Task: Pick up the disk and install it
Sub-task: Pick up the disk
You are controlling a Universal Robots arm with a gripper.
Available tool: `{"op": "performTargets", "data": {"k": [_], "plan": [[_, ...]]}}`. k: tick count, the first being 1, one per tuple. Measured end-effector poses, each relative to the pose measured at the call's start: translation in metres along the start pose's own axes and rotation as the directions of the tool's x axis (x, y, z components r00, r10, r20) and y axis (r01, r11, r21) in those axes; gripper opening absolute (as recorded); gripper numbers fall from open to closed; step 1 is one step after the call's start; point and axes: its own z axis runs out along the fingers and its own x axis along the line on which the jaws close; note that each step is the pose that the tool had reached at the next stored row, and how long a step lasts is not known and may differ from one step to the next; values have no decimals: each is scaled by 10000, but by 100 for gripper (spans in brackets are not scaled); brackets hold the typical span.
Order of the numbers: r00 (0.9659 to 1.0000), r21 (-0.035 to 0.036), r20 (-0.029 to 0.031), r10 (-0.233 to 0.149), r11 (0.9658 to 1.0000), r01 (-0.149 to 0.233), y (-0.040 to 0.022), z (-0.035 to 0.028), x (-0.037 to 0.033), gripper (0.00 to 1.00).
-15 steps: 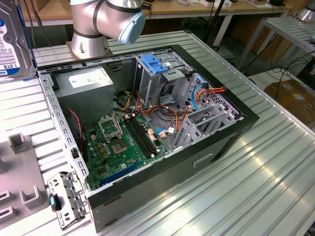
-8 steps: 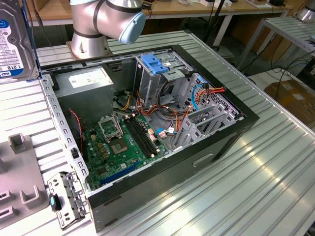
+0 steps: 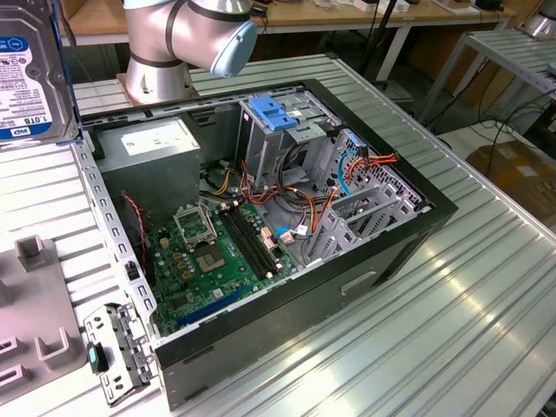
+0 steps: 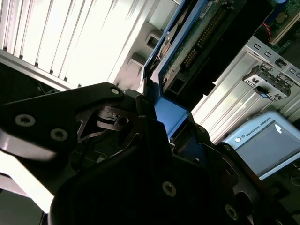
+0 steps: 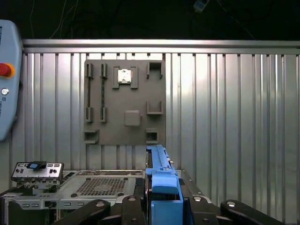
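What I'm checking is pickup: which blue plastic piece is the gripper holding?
The silver metal hard drive with blue plastic side rails, clamped in the gripper; the blue plastic bracket sits apart atop the metal cage.

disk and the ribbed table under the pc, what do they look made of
Rectangular silver hard disk: casing seems metal, from its grey edge, under a glossy paper label; its blue side rails look like matte moulded plastic. Ribbed silver table: likely aluminium, from the brushed sheen along its slats.
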Motion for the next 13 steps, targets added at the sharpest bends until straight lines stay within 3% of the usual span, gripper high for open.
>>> {"op": "performTargets", "data": {"k": [13], "plan": [[10000, 0, 1, 1, 10000, -1, -279, -4, 1, 37]]}}
